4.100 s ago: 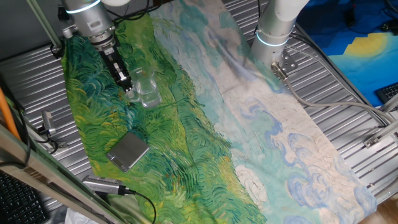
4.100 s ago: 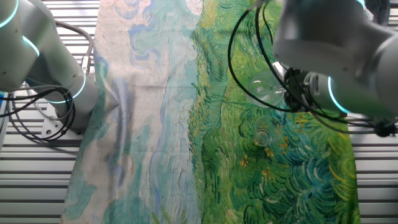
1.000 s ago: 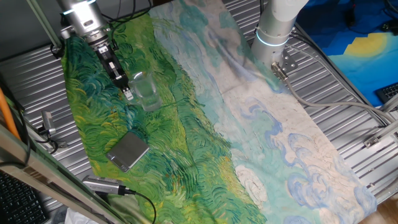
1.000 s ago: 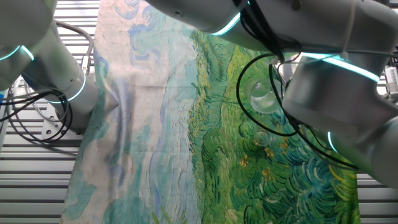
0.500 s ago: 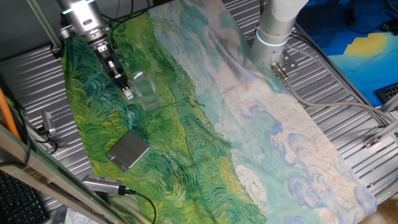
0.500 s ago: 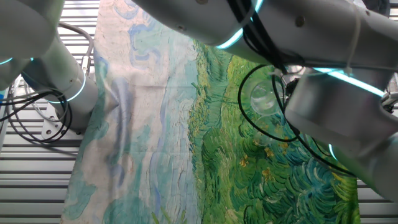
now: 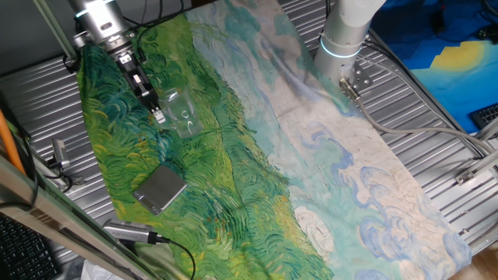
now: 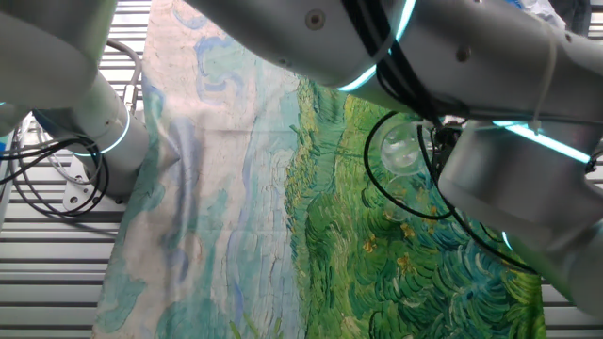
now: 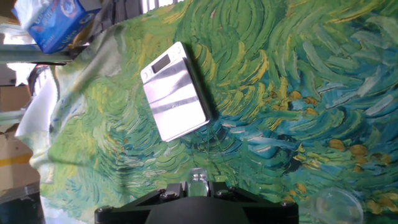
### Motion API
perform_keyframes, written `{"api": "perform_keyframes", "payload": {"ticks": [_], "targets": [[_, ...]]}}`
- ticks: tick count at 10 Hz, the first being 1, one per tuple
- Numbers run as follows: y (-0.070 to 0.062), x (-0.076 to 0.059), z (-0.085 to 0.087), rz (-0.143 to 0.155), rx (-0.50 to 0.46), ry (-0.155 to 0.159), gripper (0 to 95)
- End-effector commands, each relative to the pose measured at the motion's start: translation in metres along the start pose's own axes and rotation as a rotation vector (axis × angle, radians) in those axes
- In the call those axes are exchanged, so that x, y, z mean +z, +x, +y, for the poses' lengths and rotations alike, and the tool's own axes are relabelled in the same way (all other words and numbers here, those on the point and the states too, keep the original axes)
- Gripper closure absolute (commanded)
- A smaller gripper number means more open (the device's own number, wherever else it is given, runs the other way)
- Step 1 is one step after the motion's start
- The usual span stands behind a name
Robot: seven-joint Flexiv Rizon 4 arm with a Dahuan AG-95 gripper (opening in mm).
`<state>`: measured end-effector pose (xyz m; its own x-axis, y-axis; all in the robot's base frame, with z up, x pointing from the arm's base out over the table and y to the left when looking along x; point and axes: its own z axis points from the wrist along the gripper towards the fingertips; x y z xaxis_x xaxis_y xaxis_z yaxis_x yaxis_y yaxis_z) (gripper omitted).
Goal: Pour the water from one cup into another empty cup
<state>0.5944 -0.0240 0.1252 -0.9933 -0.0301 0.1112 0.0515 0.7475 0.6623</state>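
Painted green cloth [image 7: 226, 179] covers the table; the gripper [image 7: 158, 115] pinches a tilted clear cup [image 7: 184, 111]. From the other side, its round mouth [image 8: 399, 149] shows. Only the hand view shows a second cup [image 9: 336, 206] and the grey block [image 9: 177, 92].

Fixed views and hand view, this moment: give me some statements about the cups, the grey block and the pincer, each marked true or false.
1. The grey flat square block lies on the green part of the painted cloth. True.
2. The pincer grips the grey block. False: the block lies free on the cloth, apart from the pincer.
3. The pincer holds a small clear glass cup. True.
4. Only one glass cup is in the scene. False: a second clear glass cup stands on the cloth near the held one.
5. The second cup stands on the grey block. False: it stands on the cloth, away from the block.
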Motion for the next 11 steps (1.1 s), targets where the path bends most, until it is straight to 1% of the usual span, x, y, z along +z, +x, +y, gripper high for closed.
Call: {"api": "perform_keyframes", "payload": {"ticks": [1, 3, 4, 5, 6, 7, 8, 9, 11], "targets": [[-0.0002, -0.0007, 0.0002, 0.003, 0.012, -0.02, 95.0], [-0.0001, -0.0007, 0.0002, 0.003, 0.016, -0.026, 95.0], [-0.0001, -0.0007, 0.0001, 0.002, 0.022, -0.037, 95.0], [-0.0001, -0.0007, 0.0, 0.002, 0.021, -0.037, 95.0], [-0.0001, -0.0006, 0.0, 0.003, 0.025, -0.047, 95.0], [-0.0001, -0.0006, -0.0001, 0.003, 0.026, -0.05, 95.0], [0.0, -0.0006, -0.0002, 0.004, 0.031, -0.057, 95.0], [0.0, -0.0006, -0.0002, 0.003, 0.04, -0.075, 95.0], [0.0, -0.0007, -0.0002, 0.003, 0.043, -0.085, 95.0]]}}
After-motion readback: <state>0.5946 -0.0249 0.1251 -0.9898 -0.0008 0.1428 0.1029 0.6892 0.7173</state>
